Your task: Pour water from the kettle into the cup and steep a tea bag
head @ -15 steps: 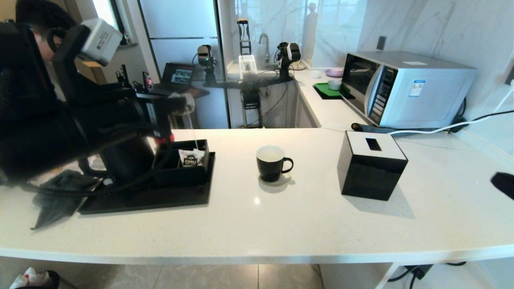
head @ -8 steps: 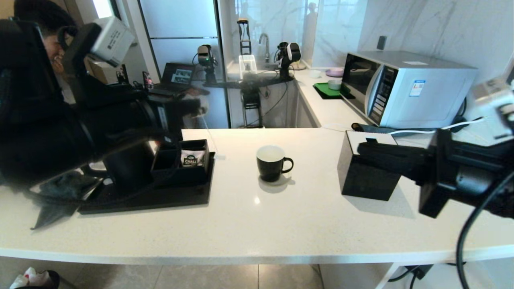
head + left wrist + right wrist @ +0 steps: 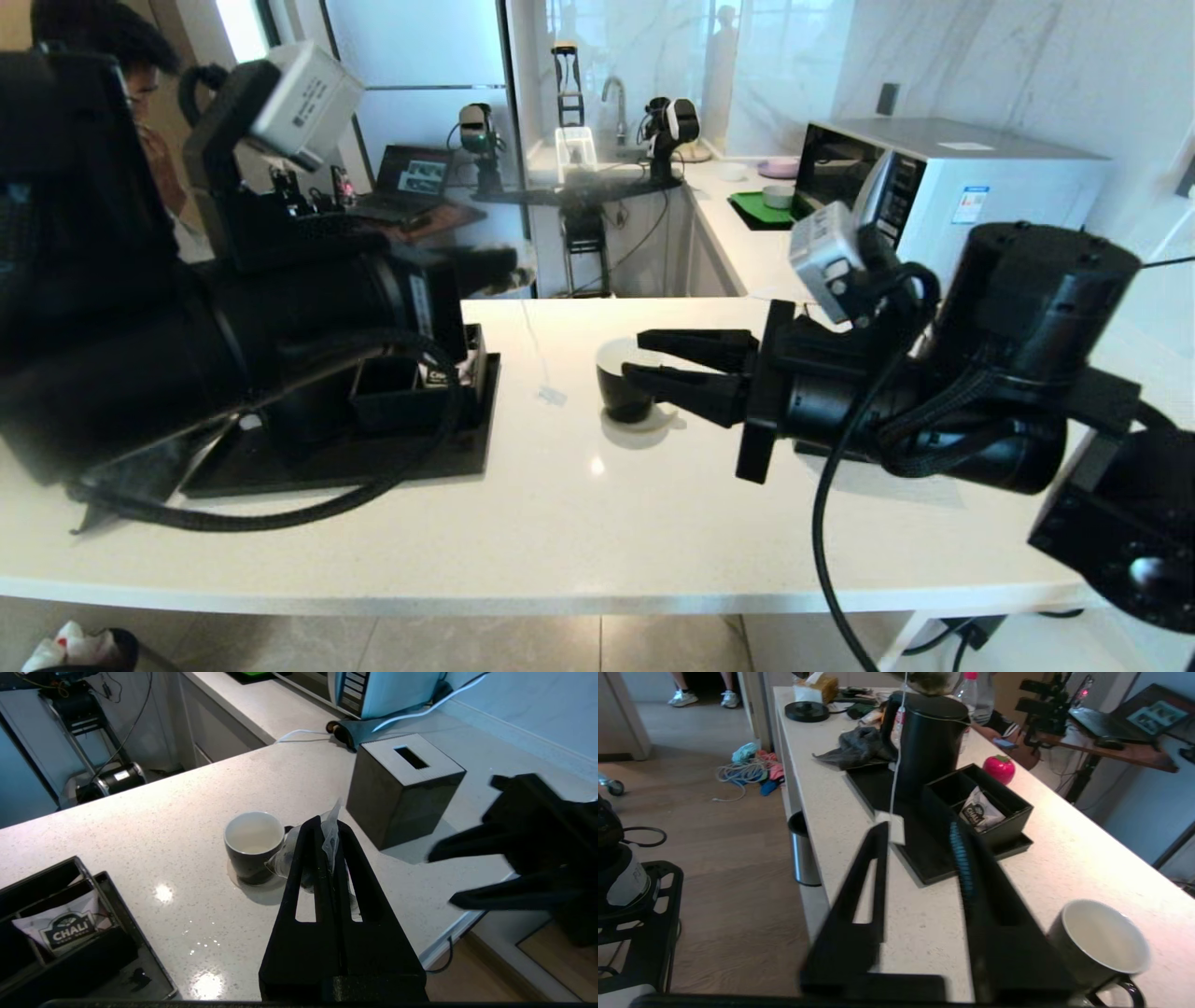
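My left gripper is shut on the tea bag, a pale pouch held above the counter close to the cup. Its white string hangs down to a paper tag between the tray and the cup. My right gripper is open, well above the cup and partly covering it, fingertips pointing at the string. In the right wrist view the tag dangles by one of the fingertips. The black kettle stands on the tray, mostly hidden behind my left arm in the head view.
A black tray carries a box with a CHALI sachet. Behind my right arm on the right are a black tissue box and a microwave. A grey cloth lies beyond the kettle.
My right arm swung in from the right to the cup and its jaws opened. My left gripper carried the tea bag rightward off the tray, so the tag now hangs over the bare counter.
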`<state>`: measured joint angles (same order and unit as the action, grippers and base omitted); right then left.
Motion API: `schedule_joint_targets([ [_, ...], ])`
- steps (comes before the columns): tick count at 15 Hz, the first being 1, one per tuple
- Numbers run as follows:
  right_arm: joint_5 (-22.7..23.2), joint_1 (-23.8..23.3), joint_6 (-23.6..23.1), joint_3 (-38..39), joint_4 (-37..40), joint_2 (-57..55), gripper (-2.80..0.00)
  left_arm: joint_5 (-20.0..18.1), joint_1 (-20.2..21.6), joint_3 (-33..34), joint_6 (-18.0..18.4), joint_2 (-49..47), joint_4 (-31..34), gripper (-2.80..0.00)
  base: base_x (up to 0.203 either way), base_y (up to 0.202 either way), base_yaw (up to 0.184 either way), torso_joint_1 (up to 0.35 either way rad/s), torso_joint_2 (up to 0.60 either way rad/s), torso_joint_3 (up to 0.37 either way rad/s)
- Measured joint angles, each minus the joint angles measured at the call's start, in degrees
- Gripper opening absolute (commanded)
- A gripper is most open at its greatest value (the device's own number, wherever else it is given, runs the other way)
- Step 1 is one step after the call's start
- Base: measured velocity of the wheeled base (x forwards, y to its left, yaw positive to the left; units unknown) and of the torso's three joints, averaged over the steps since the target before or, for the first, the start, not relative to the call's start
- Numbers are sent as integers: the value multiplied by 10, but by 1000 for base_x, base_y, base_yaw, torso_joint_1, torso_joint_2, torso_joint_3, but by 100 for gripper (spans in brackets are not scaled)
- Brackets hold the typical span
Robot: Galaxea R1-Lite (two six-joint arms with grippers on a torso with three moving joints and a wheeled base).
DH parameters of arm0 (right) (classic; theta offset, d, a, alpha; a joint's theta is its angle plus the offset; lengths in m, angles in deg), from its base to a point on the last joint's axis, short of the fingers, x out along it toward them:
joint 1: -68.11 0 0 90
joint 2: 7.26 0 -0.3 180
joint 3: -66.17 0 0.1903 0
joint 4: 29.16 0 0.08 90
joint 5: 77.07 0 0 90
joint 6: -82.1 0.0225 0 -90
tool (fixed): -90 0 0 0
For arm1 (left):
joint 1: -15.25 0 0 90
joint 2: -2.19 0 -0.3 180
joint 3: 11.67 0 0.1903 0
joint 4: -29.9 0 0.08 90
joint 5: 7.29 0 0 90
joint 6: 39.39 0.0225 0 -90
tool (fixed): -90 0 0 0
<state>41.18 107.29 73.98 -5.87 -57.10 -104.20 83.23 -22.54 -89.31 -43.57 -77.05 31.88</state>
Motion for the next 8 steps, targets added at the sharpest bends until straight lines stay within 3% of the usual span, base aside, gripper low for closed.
schedule_joint_targets([
  [8, 2, 31, 1, -25, 1, -46, 0, -2, -7, 8, 0, -1, -4, -280, 0, 0, 0, 0, 0, 0],
])
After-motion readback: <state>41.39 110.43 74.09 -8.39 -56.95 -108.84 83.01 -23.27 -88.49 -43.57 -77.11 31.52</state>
